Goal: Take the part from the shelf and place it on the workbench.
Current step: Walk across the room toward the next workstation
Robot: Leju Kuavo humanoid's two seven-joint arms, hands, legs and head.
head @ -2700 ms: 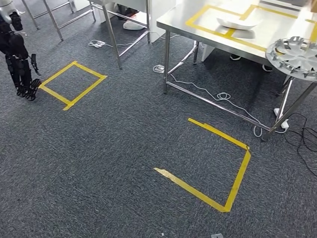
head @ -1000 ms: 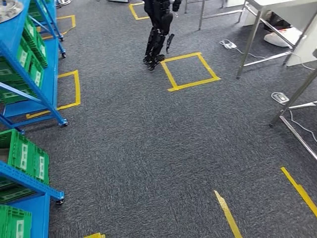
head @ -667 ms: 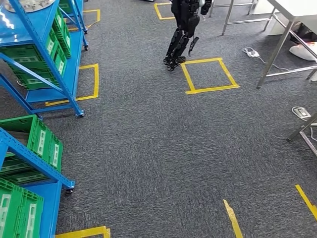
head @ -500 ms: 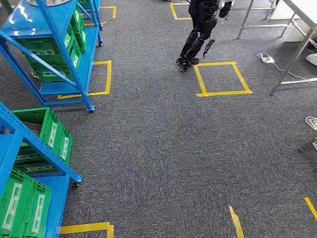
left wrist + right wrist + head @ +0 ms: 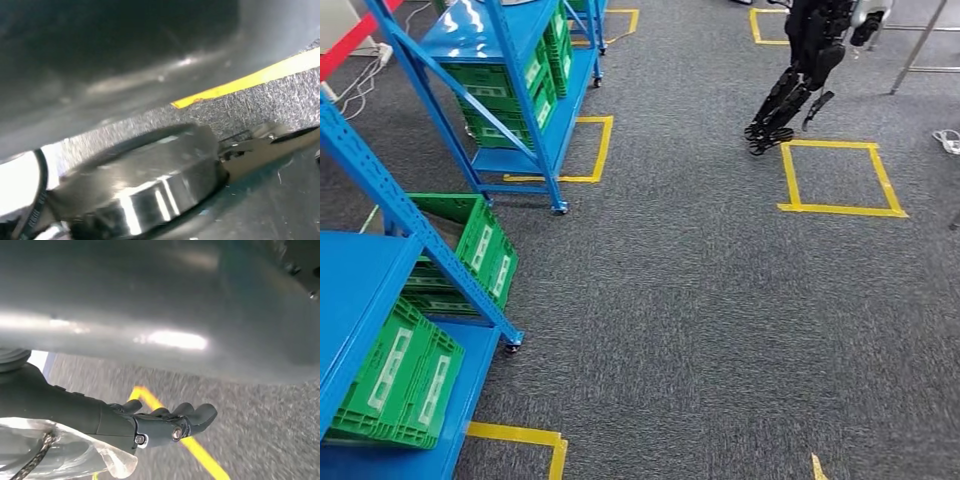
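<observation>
The right hand [image 5: 162, 427] hangs over grey carpet [image 5: 264, 440]. Its dark fingers [image 5: 200, 415] are stretched out almost straight, lying close side by side, and nothing is in them. A strip of yellow tape [image 5: 200, 452] runs across the carpet below the fingertips.

The left wrist view is blurred. A shiny metal piece [image 5: 151, 185] sits in front of carpet and another tape line [image 5: 245, 80], so whether the left hand is spread or closed cannot be told.

In the head view two blue shelves stand well ahead of the hands. The near shelf [image 5: 365, 290] is to the left, with green crates [image 5: 395, 385] on its low level. The far shelf [image 5: 482, 35], beyond it, also carries crates. The part cannot be made out on either shelf. A tape square [image 5: 841, 208] lies on the carpet off to the right, and a black robot [image 5: 803, 70] stands at the square's far corner.
</observation>
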